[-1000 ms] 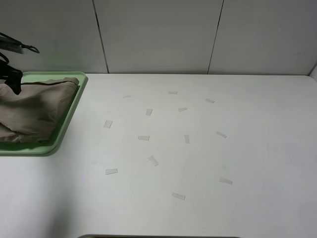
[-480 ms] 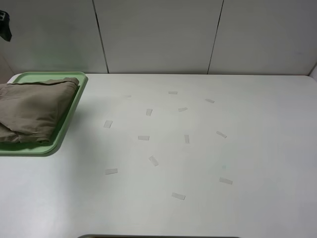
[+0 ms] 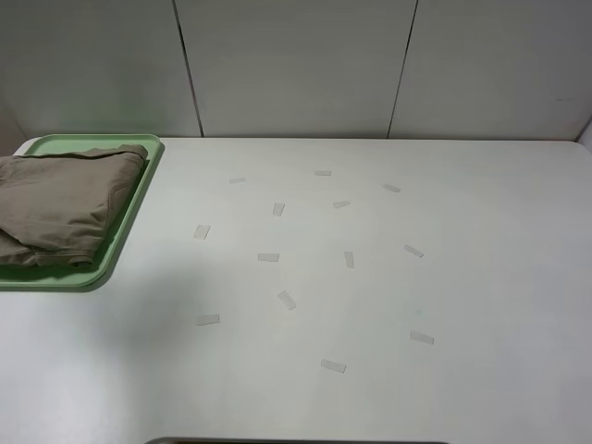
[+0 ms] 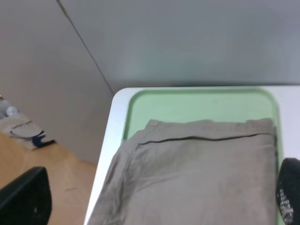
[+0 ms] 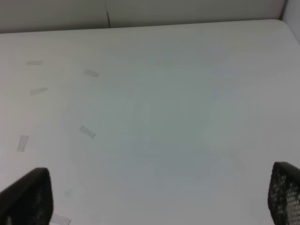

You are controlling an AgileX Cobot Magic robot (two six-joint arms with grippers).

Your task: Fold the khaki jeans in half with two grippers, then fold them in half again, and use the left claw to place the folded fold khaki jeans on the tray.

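The khaki jeans point(image 3: 60, 208) lie folded into a flat bundle on the pale-green tray point(image 3: 92, 141) at the table's far left. Neither arm shows in the exterior high view. In the left wrist view my left claw point(image 4: 157, 199) hovers above the jeans point(image 4: 197, 173) and the tray point(image 4: 201, 103), with its two black fingertips point(image 4: 23, 199) wide apart and nothing between them. My right gripper point(image 5: 154, 197) is open too, over bare white table, holding nothing.
Several small clear tape strips point(image 3: 268, 257) are scattered across the middle of the white table point(image 3: 481, 231). A grey panelled wall runs along the back edge. Beyond the table's left edge, the left wrist view shows wooden floor point(image 4: 56, 168).
The left arm, seen over the tray's far left corner a second ago, has lifted out of the exterior high view. The jeans and tray have stayed put.
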